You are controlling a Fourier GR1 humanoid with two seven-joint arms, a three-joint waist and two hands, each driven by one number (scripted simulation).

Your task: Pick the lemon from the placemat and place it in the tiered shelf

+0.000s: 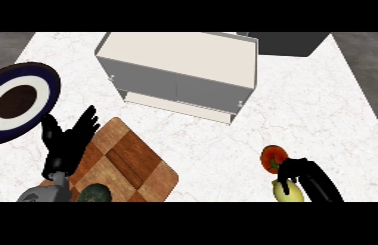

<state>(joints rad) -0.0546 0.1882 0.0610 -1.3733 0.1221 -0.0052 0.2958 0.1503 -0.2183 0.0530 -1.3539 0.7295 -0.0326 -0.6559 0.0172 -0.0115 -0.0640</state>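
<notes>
Down at five o'clock the right hand [301,171] curls over the lemon [289,192] (light, firm, probably waxy and slippery), best clasped round its middle, while the left hand [66,141] rests open at eight

The head view looks steeply down at the white marbled counter [310,104], facing away from the body. Both arms enter from the lower edge, left hand [66,146] at lower left, right hand [297,168] at lower right. The grey, cream-topped tiered shelf [181,64] lies top centre, seen mostly from above. Framing is close: the blue-and-white round plate [29,96] is cut by the left edge, the brown checked wooden placemat [129,161] and the yellow lemon [288,193] by the lower one.
</notes>
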